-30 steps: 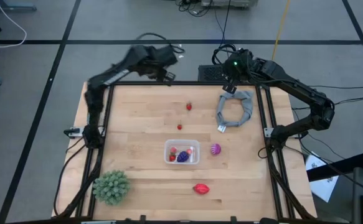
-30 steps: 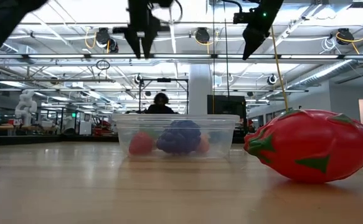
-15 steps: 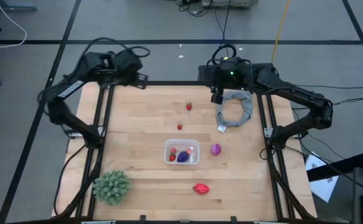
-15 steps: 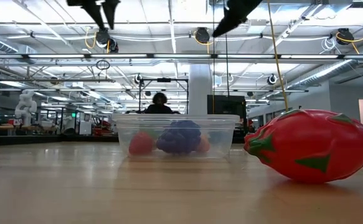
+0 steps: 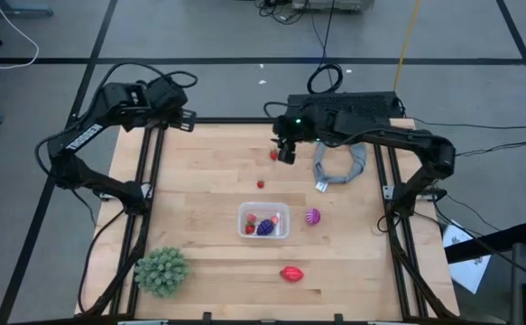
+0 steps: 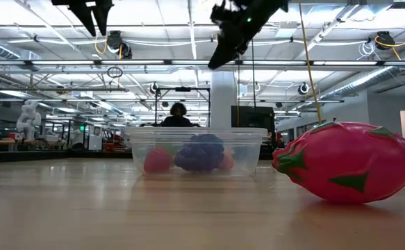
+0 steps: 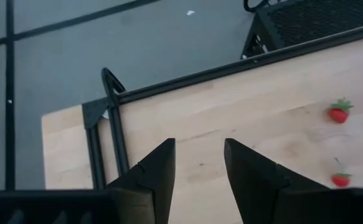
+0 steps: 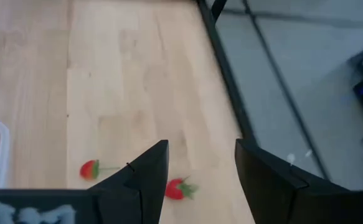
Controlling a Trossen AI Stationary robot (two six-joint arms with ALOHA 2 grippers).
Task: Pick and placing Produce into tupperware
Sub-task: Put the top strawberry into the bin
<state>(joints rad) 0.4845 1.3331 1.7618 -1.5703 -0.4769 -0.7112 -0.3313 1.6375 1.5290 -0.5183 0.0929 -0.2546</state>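
Right claw over far berry, nothing held.
Right claw (image 5: 285,152) open above strawberry (image 5: 274,154); left claw (image 5: 187,120) open, empty, at surface (image 5: 199,217) corner; tupperware (image 5: 263,220) holds fruit.

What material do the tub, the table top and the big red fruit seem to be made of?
The tupperware looks like clear, thin plastic: the fruits inside show through its wall. The table looks like light wood with a slight sheen, with visible plank lines. The large red oval fruit seems to be smooth moulded plastic or rubber, with a soft sheen and green flaps; which one is unclear.
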